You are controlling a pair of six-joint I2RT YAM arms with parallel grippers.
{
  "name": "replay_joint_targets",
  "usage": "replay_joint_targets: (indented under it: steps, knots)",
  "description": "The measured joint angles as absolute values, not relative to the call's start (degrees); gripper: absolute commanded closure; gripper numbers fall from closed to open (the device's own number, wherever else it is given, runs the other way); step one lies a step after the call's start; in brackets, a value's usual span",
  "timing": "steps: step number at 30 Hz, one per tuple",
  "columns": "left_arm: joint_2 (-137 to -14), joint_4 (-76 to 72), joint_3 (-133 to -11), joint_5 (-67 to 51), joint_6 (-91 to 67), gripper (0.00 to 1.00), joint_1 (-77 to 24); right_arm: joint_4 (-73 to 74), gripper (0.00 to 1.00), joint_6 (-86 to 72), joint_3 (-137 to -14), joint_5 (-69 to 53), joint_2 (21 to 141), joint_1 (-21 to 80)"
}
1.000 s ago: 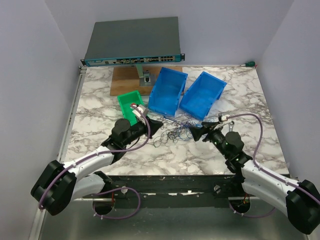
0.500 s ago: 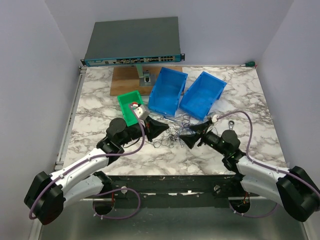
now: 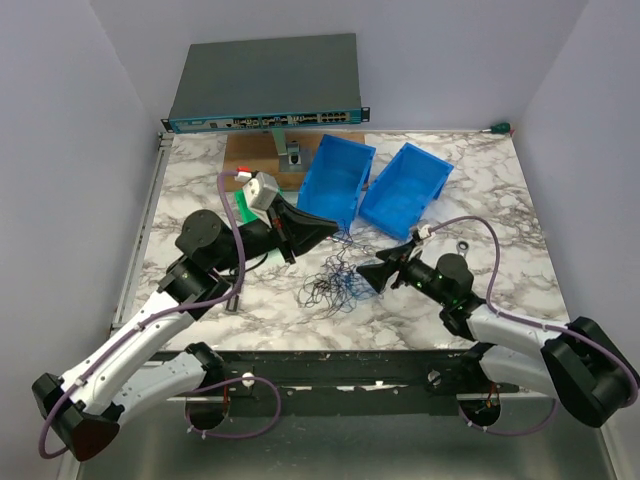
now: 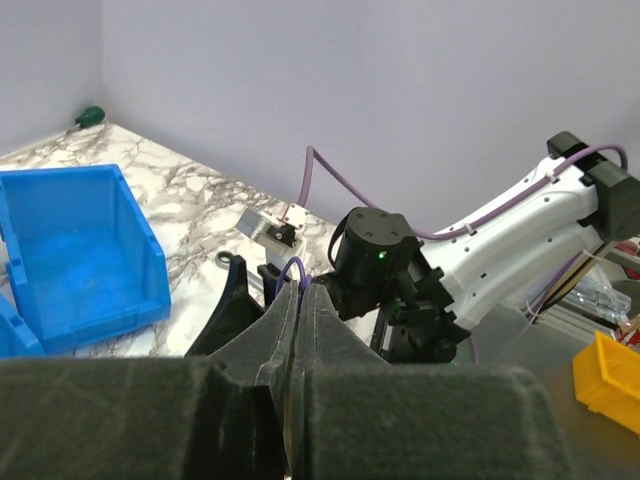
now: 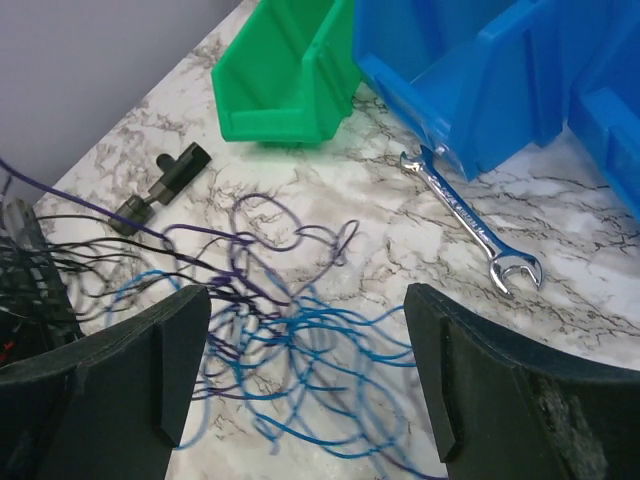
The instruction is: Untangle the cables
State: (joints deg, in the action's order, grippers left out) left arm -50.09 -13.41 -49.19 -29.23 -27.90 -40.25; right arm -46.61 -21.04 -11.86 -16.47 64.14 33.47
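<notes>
The cables [image 3: 333, 285] are a loose tangle of thin blue, purple and black wires on the marble table, between my two grippers. The right wrist view shows them spread close under the fingers [image 5: 300, 335]. My left gripper [image 3: 322, 232] is raised above the table, behind and left of the tangle. It is shut, and a thin purple wire loop [image 4: 290, 268] sticks out at its tips [image 4: 298, 292]. My right gripper [image 3: 372, 275] is open and empty, low at the tangle's right edge, with the wires between its fingers [image 5: 305, 330].
Two blue bins [image 3: 335, 180] [image 3: 405, 190] stand tilted behind the tangle. A silver wrench [image 5: 470, 225] lies by them. A green bin [image 5: 290, 70] and a small black T-shaped part [image 5: 160, 185] are to the left. A network switch [image 3: 265, 85] and a wooden board [image 3: 250, 160] are at the back.
My left arm has risen and pulled back from the table with its jaws shut on a wire. My right gripper has moved left, over the tangle's edge. The tangle has shifted forward.
</notes>
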Motion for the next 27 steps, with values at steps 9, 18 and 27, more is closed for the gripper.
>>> replay_joint_targets:
  steps: [9, 18, 27]
  knots:
    - [-49.69, -5.34, -53.71, -29.43, -26.81, 1.0, -40.25, -46.65, 0.05, -21.04, -10.85, -19.03, 54.26, 33.47]
    - [-52.8, -2.0, -51.86, -30.02, -25.69, 1.0, -40.25, -43.24, 0.05, -22.2, -17.04, -28.14, 50.41, 33.47]
    - [-55.94, -2.5, -52.23, -30.98, -25.98, 1.0, -40.27, -41.5, 0.06, -20.95, -28.86, -30.57, 59.2, 36.69]
